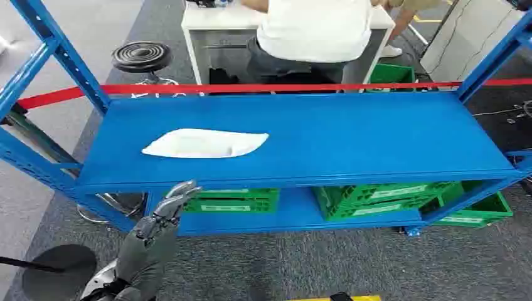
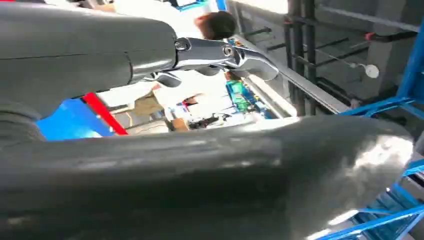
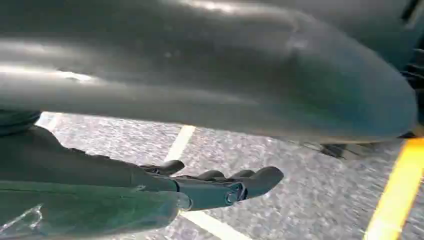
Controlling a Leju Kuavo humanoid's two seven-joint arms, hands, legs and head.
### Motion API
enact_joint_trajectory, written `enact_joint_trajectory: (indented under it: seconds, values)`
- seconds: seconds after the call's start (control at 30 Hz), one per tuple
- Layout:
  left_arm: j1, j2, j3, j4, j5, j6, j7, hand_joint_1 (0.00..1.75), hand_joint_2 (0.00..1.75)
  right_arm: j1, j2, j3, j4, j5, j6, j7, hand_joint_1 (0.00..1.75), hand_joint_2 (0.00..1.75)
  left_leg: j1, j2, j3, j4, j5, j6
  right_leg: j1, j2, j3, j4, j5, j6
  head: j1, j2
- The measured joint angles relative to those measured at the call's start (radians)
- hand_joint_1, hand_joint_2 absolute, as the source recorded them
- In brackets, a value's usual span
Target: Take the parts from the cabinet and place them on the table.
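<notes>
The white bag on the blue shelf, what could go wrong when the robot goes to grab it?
The white bag lies flat and limp on the blue shelf, so fingers may slide over it without catching. The left hand sits below the shelf's front edge and could knock it when rising. A person sits just behind the red tape.

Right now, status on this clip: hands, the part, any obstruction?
Left robot hand raised near the shelf edge, empty, fingers apart. Right robot hand over the floor, empty. White bagged part lies on the blue shelf, untouched. Path clear.
</notes>
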Motion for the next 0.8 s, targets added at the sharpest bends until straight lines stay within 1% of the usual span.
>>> enact_joint_trajectory:
  seconds: [0.03,0.07,0.1,0.13,0.17,0.2,0.23,0.27,0.3,0.33,0.37,0.4,0.43,0.47,0.5,0.53,0.57,0.6,0.63,0.67,0.7,0.73,0.77,0.8]
  values:
    - [0.000,0.000,0.000,0.000,-0.002,0.003,-0.003,0.00,0.00,0.001,0.000,0.000,0.000,-0.003,-0.002,-0.002,0.00,0.00,-0.001,0.001,0.009,-0.002,-0.010,-0.008,-0.003,-0.002,0.023,-0.078,0.050,0.001,0.002,0.000]
    - [0.002,0.001,0.000,-0.002,-0.003,0.006,-0.005,0.00,0.00,-0.001,0.000,0.000,0.000,-0.005,-0.003,-0.003,0.00,0.00,-0.005,-0.001,0.015,0.004,-0.017,-0.014,0.001,-0.003,0.027,-0.095,0.002,-0.011,0.005,0.000]
    - [0.003,0.001,0.001,-0.007,-0.004,0.008,-0.008,0.00,0.00,-0.003,0.000,0.000,0.000,-0.005,-0.005,-0.005,0.00,0.00,-0.008,0.000,0.013,-0.003,-0.022,-0.020,0.002,-0.004,0.037,-0.088,0.007,-0.025,0.004,0.000]
    - [0.004,0.002,0.001,-0.010,-0.005,0.010,-0.011,0.00,0.00,-0.001,0.000,0.000,0.000,-0.005,-0.006,-0.006,0.00,0.00,-0.008,0.000,0.022,-0.004,-0.021,-0.025,0.002,-0.003,0.034,-0.090,0.020,-0.032,0.005,0.000]
    - [0.006,0.002,0.000,-0.012,-0.010,0.012,-0.014,0.00,0.00,0.001,0.000,0.000,0.000,-0.006,-0.008,-0.007,0.00,0.00,-0.008,0.000,0.025,-0.001,-0.018,-0.030,0.002,-0.002,0.037,-0.091,0.019,-0.037,0.006,0.000]
    - [0.006,0.002,0.001,-0.015,-0.010,0.014,-0.014,0.00,0.00,0.000,0.000,0.000,0.000,-0.007,-0.008,-0.007,0.00,0.00,-0.008,0.000,0.029,-0.003,-0.022,-0.034,-0.002,0.000,0.046,-0.092,0.020,-0.042,0.004,0.000]
    - [0.006,0.002,0.002,-0.018,-0.011,0.015,-0.015,0.00,0.00,0.001,0.000,0.000,0.000,-0.007,-0.009,-0.008,0.00,0.00,-0.007,0.001,0.024,0.016,-0.031,-0.040,-0.003,0.000,0.056,-0.098,0.017,-0.048,0.005,0.000]
    - [0.006,0.003,0.003,-0.021,-0.011,0.017,-0.017,0.00,0.00,-0.001,-0.002,0.000,0.000,-0.009,-0.013,-0.008,0.00,0.00,-0.008,0.002,-0.005,0.068,-0.052,-0.044,-0.003,0.000,0.061,-0.101,0.014,-0.053,-0.002,0.000]
    - [0.009,0.003,0.003,-0.022,-0.012,0.022,-0.017,0.00,0.00,-0.003,-0.002,0.000,0.000,-0.011,-0.013,-0.010,0.00,0.00,-0.008,0.002,-0.049,0.140,-0.084,-0.046,-0.002,0.000,0.063,-0.102,0.011,-0.057,0.000,0.000]
    - [0.014,0.004,0.004,-0.023,-0.012,0.026,-0.018,0.00,0.00,-0.002,-0.002,0.000,0.000,-0.015,-0.013,-0.011,0.00,0.00,-0.008,0.002,-0.101,0.220,-0.119,-0.046,-0.001,0.001,0.065,-0.102,0.007,-0.061,-0.002,0.000]
    - [0.020,0.005,0.004,-0.024,-0.012,0.029,-0.018,0.00,0.00,-0.001,-0.002,0.000,0.000,-0.016,-0.013,-0.011,0.00,0.00,-0.008,0.002,-0.143,0.274,-0.134,-0.045,0.001,0.001,0.068,-0.102,0.002,-0.063,-0.003,0.000]
    - [0.024,0.005,0.004,-0.024,-0.012,0.030,-0.018,0.00,0.00,0.001,-0.002,0.000,0.000,-0.017,-0.013,-0.011,0.00,0.00,-0.008,0.002,-0.165,0.287,-0.127,-0.043,0.002,0.001,0.074,-0.102,-0.001,-0.064,-0.003,0.000]
    - [0.026,0.005,0.004,-0.024,-0.013,0.035,-0.019,0.00,0.00,0.003,-0.002,0.000,0.000,-0.017,-0.013,-0.012,0.00,0.00,-0.008,0.002,-0.166,0.263,-0.091,-0.039,0.004,0.002,0.082,-0.102,-0.005,-0.064,-0.003,0.000]
    - [0.028,0.005,0.006,-0.024,-0.018,0.047,-0.023,0.00,0.00,0.004,-0.002,0.000,0.000,-0.017,-0.013,-0.014,0.00,0.00,-0.009,0.002,-0.150,0.205,-0.037,-0.033,0.005,0.003,0.091,-0.102,-0.011,-0.064,-0.003,0.000]
    - [0.033,0.005,0.013,-0.024,-0.024,0.062,-0.031,0.00,0.00,0.003,-0.003,0.000,0.000,-0.017,-0.013,-0.016,0.00,0.00,-0.012,0.002,-0.123,0.127,0.026,-0.026,0.006,0.004,0.101,-0.102,-0.017,-0.062,-0.003,0.000]
    - [0.040,0.004,0.024,-0.024,-0.034,0.079,-0.044,0.00,0.00,0.003,-0.003,0.000,0.000,-0.017,-0.013,-0.016,0.00,0.00,-0.016,0.003,-0.100,0.056,0.078,-0.018,0.005,0.005,0.101,-0.105,-0.022,-0.061,-0.003,0.000]
    - [0.052,0.004,0.039,-0.024,-0.055,0.106,-0.060,0.00,0.00,0.001,-0.004,0.000,0.000,-0.017,-0.012,-0.016,0.00,0.00,-0.021,0.003,-0.097,0.020,0.062,-0.014,0.010,0.008,0.110,-0.097,-0.028,-0.054,-0.002,0.000]
    - [0.063,0.002,0.056,-0.025,-0.084,0.137,-0.069,0.00,0.00,0.000,-0.006,0.000,0.000,-0.017,-0.011,-0.016,0.00,0.00,-0.021,0.001,-0.095,0.006,0.050,-0.015,0.012,0.011,0.107,-0.098,-0.033,-0.049,-0.004,0.000]
    - [0.079,0.001,0.078,-0.031,-0.120,0.173,-0.071,0.00,1.75,0.002,-0.008,0.000,0.000,-0.017,-0.011,-0.015,0.00,0.00,-0.022,0.002,-0.091,0.003,0.067,-0.012,0.012,0.011,0.104,-0.104,-0.037,-0.044,-0.004,0.000]
    - [0.096,0.001,0.108,-0.036,-0.161,0.208,-0.069,0.00,1.75,0.005,-0.010,0.000,0.000,-0.018,-0.012,-0.016,0.00,0.00,-0.023,0.001,-0.088,0.003,0.067,-0.008,0.011,0.011,0.110,-0.111,-0.039,-0.039,-0.005,0.000]
    - [0.111,0.002,0.132,-0.039,-0.192,0.224,-0.066,0.00,1.75,0.005,-0.016,0.000,0.001,-0.019,-0.012,-0.016,0.00,0.00,-0.016,0.001,-0.082,-0.006,0.071,-0.002,0.015,0.010,0.116,-0.112,-0.043,-0.033,-0.005,0.000]
    - [0.126,0.004,0.151,-0.042,-0.218,0.236,-0.059,0.00,1.75,0.006,-0.021,0.000,0.000,-0.021,-0.013,-0.016,0.00,0.00,-0.011,0.001,-0.076,-0.009,0.072,0.001,0.013,0.007,0.117,-0.102,-0.051,-0.027,-0.005,0.000]
    - [0.142,0.005,0.171,-0.049,-0.251,0.250,-0.044,0.00,1.75,0.005,-0.021,0.000,0.000,-0.024,-0.013,-0.018,0.00,0.00,-0.010,0.003,-0.074,-0.009,0.069,0.007,0.012,0.003,0.100,-0.065,-0.076,-0.019,0.002,0.000]
    - [0.160,0.005,0.191,-0.050,-0.289,0.259,-0.027,0.00,1.75,0.005,-0.021,0.000,0.000,-0.026,-0.013,-0.019,0.00,0.00,-0.010,0.003,-0.073,-0.009,0.067,0.009,0.009,0.002,0.063,0.007,-0.118,-0.013,0.004,0.000]
